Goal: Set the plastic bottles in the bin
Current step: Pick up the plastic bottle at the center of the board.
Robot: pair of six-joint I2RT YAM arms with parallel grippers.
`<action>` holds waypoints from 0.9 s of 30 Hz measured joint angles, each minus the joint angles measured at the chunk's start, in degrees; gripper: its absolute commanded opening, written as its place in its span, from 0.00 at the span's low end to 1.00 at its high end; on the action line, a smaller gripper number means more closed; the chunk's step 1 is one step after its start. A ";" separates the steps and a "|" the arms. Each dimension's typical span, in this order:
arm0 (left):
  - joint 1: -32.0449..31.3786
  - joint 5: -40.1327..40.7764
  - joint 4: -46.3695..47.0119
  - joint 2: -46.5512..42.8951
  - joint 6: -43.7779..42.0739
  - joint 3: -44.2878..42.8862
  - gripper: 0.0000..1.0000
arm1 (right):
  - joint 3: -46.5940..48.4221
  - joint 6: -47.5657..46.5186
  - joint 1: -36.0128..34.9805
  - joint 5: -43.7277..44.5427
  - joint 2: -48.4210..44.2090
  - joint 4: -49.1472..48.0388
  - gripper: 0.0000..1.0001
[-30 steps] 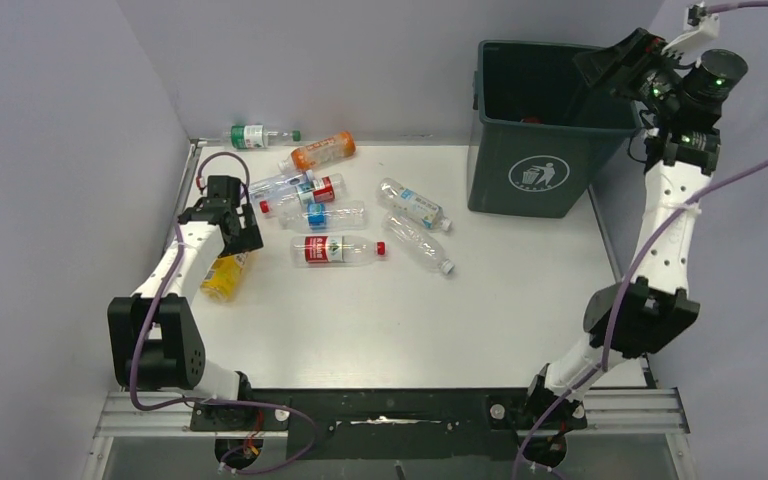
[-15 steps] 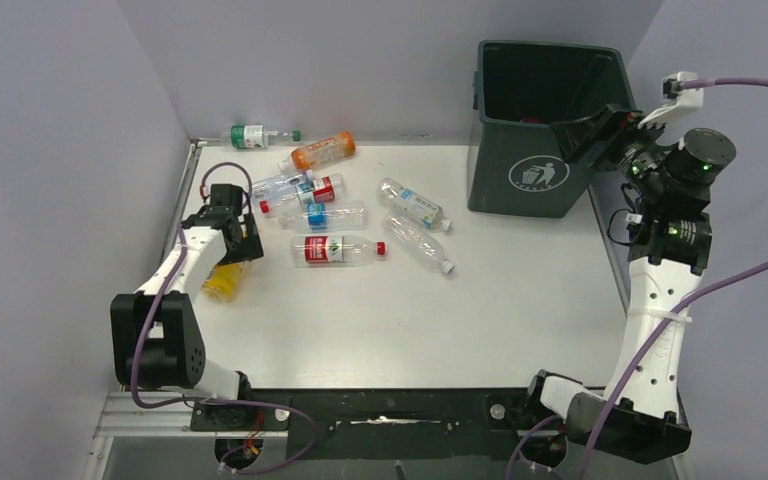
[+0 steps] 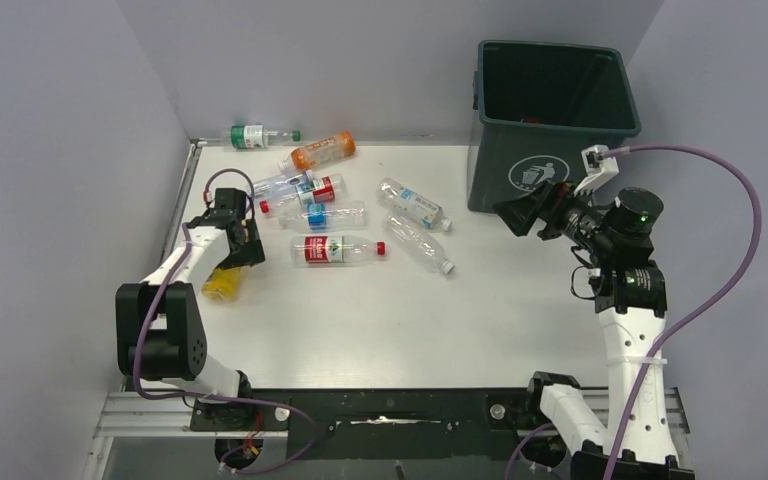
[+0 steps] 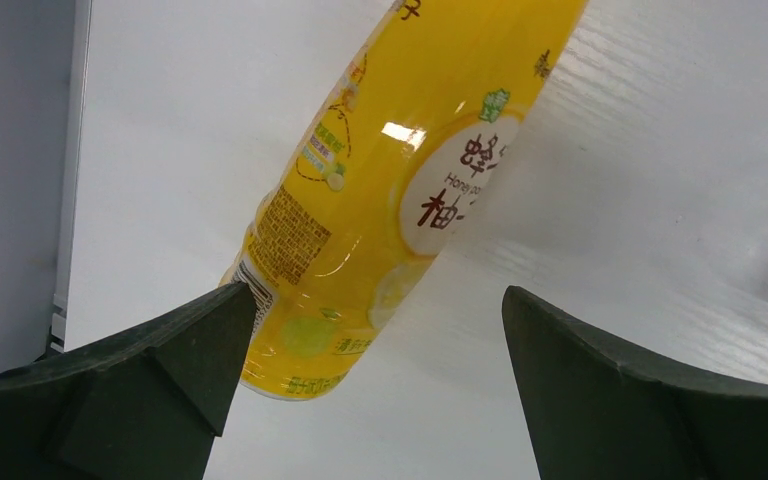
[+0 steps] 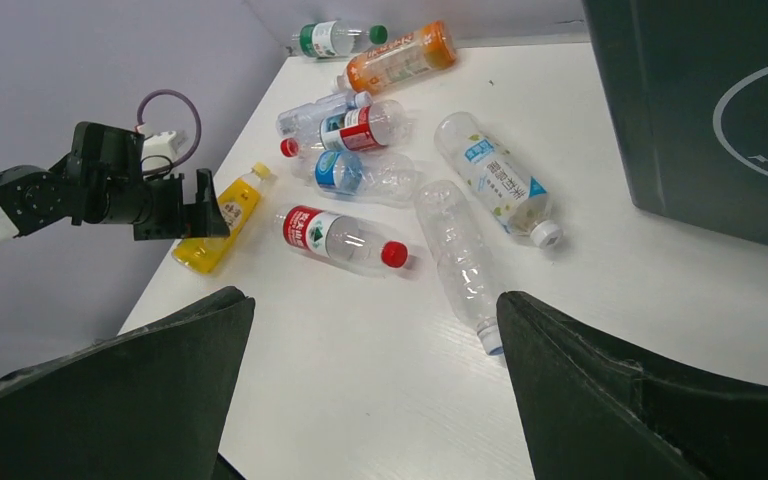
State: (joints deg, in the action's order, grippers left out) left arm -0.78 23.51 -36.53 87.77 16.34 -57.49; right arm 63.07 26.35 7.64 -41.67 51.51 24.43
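Fingers [image 4: 160,380] of the left gripper [image 4: 370,330] are spread wide, straddling the yellow bottle [image 4: 390,190] lying on the table [image 4: 660,150]. Its base sits just beside one fingertip, nothing pinched. Label reads "Honey" plus Chinese characters, legible only in the left wrist view; top view shows just a yellow end under that gripper. Same on the right gripper [image 5: 375,310]: spread, empty. The other plastic bottles [image 5: 335,237] lie ahead between its fingers, with the bin [image 5: 700,110], litter symbol on front, beyond the right-hand finger.

Bright, even light, with soft faint shadows. A small glare spot sits on the yellow bottle [image 4: 390,200].
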 measured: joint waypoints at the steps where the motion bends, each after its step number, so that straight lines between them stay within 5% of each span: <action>1: -0.02 0.09 0.02 0.00 0.15 0.00 0.97 | -0.48 -0.04 -0.26 0.00 -0.50 0.33 0.98; 10: -0.28 -0.22 -0.09 2.01 3.26 0.83 0.87 | -2.99 -0.50 -2.19 -0.76 -1.05 0.35 0.98; 20: -0.31 -1.57 -0.66 2.32 6.38 2.47 0.48 | -4.07 -0.90 -3.15 -0.92 -0.92 0.31 0.98; 27: -0.57 -1.97 -1.66 2.08 7.39 2.43 0.44 | -4.07 -1.09 -3.23 -0.96 -0.28 0.31 0.98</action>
State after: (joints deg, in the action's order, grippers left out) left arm -1.34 21.54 -38.20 89.84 23.73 -55.07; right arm 59.00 25.26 4.40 -42.63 51.22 24.73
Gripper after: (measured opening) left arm 0.578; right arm 0.979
